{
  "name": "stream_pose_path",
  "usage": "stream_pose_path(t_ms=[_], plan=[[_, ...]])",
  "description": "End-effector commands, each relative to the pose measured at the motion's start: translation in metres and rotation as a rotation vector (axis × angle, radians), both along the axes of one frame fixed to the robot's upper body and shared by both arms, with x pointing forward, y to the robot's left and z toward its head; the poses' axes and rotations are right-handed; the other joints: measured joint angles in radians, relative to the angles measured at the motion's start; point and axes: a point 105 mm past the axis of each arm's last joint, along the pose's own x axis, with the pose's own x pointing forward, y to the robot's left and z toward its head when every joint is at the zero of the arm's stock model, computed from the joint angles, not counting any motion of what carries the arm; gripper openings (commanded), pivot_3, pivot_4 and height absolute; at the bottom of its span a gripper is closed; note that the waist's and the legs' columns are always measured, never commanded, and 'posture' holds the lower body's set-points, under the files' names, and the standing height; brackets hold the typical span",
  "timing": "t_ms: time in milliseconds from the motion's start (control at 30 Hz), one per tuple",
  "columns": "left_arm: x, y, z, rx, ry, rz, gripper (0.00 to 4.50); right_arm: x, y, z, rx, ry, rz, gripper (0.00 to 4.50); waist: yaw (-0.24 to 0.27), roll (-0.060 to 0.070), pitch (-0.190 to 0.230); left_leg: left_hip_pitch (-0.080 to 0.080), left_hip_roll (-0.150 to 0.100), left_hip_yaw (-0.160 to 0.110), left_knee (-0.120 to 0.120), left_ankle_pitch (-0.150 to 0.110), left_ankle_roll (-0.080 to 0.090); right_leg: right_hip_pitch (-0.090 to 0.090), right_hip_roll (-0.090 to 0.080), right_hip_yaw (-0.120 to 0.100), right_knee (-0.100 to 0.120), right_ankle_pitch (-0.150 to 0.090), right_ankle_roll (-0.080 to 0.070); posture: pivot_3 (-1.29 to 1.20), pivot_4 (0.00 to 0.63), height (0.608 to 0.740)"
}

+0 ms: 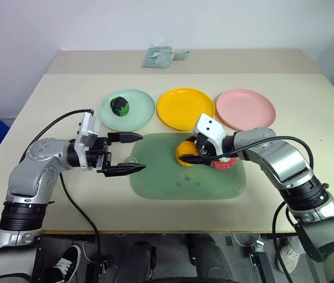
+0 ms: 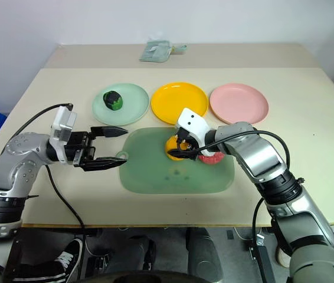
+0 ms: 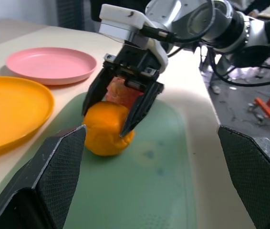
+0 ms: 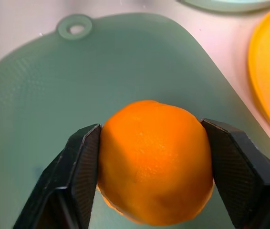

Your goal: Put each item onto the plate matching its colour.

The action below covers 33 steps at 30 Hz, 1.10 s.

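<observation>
Beige tabletop point(image 1: 308, 112) runs out ahead of you to a pale wall, with a green mat point(image 1: 214, 183) lying near your edge of it. Your right gripper point(image 1: 192, 154) sits low over that mat, its two black fingers point(image 4: 80, 162) pressed against opposite sides of the orange-yellow fruit point(image 4: 155, 160), pinching it; the fruit's underside looks to be on or just above the mat, and you cannot tell which. Just behind the fruit, on the wrist side of that gripper, the pink-red apple point(image 1: 222, 162) rests on the mat, partly hidden by the arm.

Beyond the right gripper's fingertips lies the yellow plate point(image 1: 185, 108), close by and bare. To that gripper's right, a little further off, sits the pink plate point(image 1: 245, 108), also bare.

Your left gripper point(image 1: 133, 153) hangs at the mat's left edge, beside the ring tab point(image 4: 76, 26), pointing toward the fruit with its fingers point(image 1: 125, 137) spread wide and nothing between them. Just past its far finger is the mint green plate point(image 1: 140, 112), and the dark green-and-black ball point(image 1: 120, 105) already sits on it.

A small grey-green object lies at the table's far edge, well beyond both grippers.
</observation>
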Motion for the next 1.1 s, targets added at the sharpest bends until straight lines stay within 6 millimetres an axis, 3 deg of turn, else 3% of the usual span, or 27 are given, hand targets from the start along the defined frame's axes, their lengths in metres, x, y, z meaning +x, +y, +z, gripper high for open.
stream_pose_path(t_ms=[33, 167, 300, 433, 600, 733, 867, 933, 1033, 1100], plan=[[0.024, 0.007, 0.008, 0.025, -0.125, 0.156, 4.50, 0.017, 0.005, 0.050, 0.165, -0.134, -0.049, 3.19, 0.000, 0.000, 0.000, 0.000, 0.000, 0.000, 0.000, 0.000, 0.000, 0.000, 0.000, 0.000, 0.000, 0.000, 0.000, 0.00, 0.150, 0.740], [0.041, 0.009, 0.011, 0.004, -0.158, 0.258, 4.50, 0.040, 0.002, 0.082, 0.318, -0.208, -0.172, 3.19, 0.000, 0.000, 0.000, 0.000, 0.000, 0.000, 0.000, 0.001, -0.001, -0.001, 0.000, 0.000, 0.001, 0.000, 0.000, 0.00, 0.150, 0.740], [0.050, 0.010, 0.012, 0.003, -0.190, 0.317, 4.50, 0.059, -0.008, 0.095, 0.370, -0.262, -0.272, 3.19, 0.000, 0.000, 0.000, -0.001, 0.000, -0.001, -0.002, 0.001, -0.001, -0.001, 0.000, 0.000, 0.001, 0.000, 0.000, 0.00, 0.150, 0.740], [0.074, 0.023, 0.019, -0.014, -0.240, 0.498, 4.50, 0.086, -0.015, 0.093, 0.306, -0.374, -0.400, 3.19, -0.001, 0.000, 0.000, -0.001, -0.001, 0.000, -0.001, 0.001, -0.001, -0.001, -0.001, 0.000, 0.001, 0.000, 0.000, 0.00, 0.150, 0.740], [0.072, 0.017, 0.017, -0.023, -0.247, 0.489, 4.50, 0.099, 0.011, 0.085, 0.356, -0.361, -0.386, 3.19, -0.022, 0.000, 0.000, -0.001, 0.000, 0.000, -0.002, 0.001, -0.002, -0.003, 0.000, 0.000, 0.004, 0.000, 0.000, 0.00, 0.150, 0.740], [0.062, 0.011, 0.013, -0.012, -0.230, 0.434, 4.50, 0.105, 0.012, 0.089, 0.384, -0.382, -0.403, 4.44, -0.031, 0.000, 0.000, -0.002, 0.000, 0.000, -0.003, 0.001, -0.002, -0.004, 0.000, 0.000, 0.004, 0.000, 0.000, 0.00, 0.150, 0.740], [0.048, 0.008, 0.018, -0.055, -0.210, 0.352, 4.50, 0.104, -0.004, 0.115, 0.480, -0.435, -0.418, 4.44, -0.029, 0.000, 0.000, -0.004, 0.000, 0.000, -0.003, 0.001, -0.002, -0.006, 0.000, 0.001, 0.005, 0.000, 0.000, 0.00, 0.150, 0.740], [0.033, 0.002, 0.022, -0.112, -0.170, 0.261, 4.50, 0.094, -0.013, 0.120, 0.538, -0.363, -0.371, 4.44, -0.029, 0.000, 0.000, -0.005, 0.000, 0.000, -0.003, 0.001, -0.003, -0.007, 0.000, 0.000, 0.005, 0.000, 0.000, 0.00, 0.150, 0.740], [0.005, -0.010, 0.023, -0.155, -0.080, 0.083, 4.50, 0.049, -0.026, 0.107, 0.478, -0.188, -0.149, 4.44, -0.023, 0.001, 0.000, -0.010, 0.000, -0.002, -0.001, 0.001, -0.002, -0.010, -0.001, -0.001, 0.004, 0.000, 0.000, 0.00, 0.150, 0.740], [-0.003, -0.014, 0.019, -0.147, -0.038, 0.026, 4.50, 0.024, -0.038, 0.097, 0.398, -0.099, -0.084, 4.44, -0.020, 0.001, 0.000, -0.014, -0.001, -0.004, -0.001, 0.001, -0.001, -0.011, -0.001, -0.003, 0.002, 0.000, 0.000, 0.00, 0.150, 0.740]])
